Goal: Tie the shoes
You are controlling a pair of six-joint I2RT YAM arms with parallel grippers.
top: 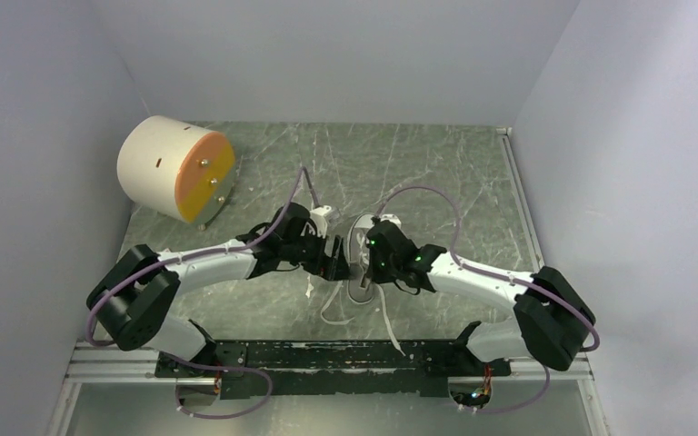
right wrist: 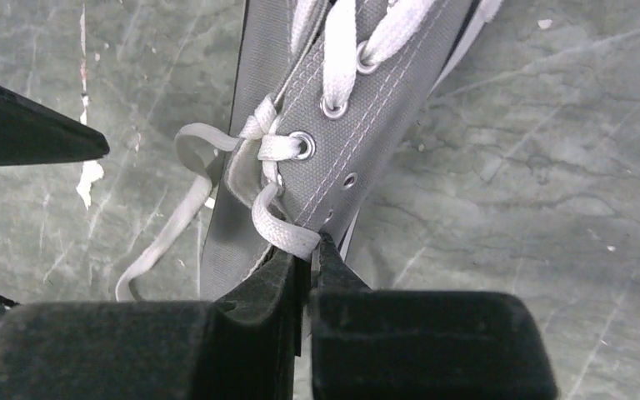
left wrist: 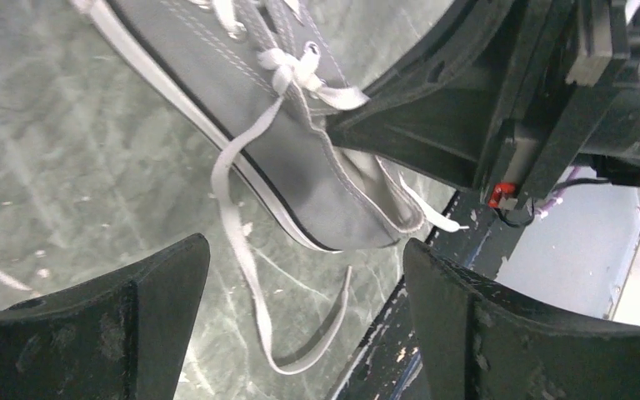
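Cream on its side and orange on its face, a drum (top: 174,170) lies at the far left of the green marbled bench (top: 436,173), well apart from the work. From overhead I see my left arm (top: 209,265) stretched toward the middle, and the left jaws show beyond its wrist. The left wrist camera tells me they stand wide open, one black finger (left wrist: 125,333) at each lower corner, gripping nothing.

Between those fingers that camera shows the grey sneaker (left wrist: 300,158) lying on the bench at a slant, with its heel end nearest and its white sole rim toward me. A loose lace (left wrist: 237,225) runs from a crossing at the top eyelets down over the side and curls onto the bench. The overhead view puts the sneaker at the centre, between the two wrists and partly covered by them, with white lace ends trailing toward the near rail (top: 327,356).

The right wrist camera gives me what neither other view does. The right jaws are closed tight on a lace strand (right wrist: 283,235) at the collar, just below the top eyelet (right wrist: 303,145). A tip of the left finger pokes in at that view's left edge. Overhead, my right arm (top: 482,280) comes in from the right.
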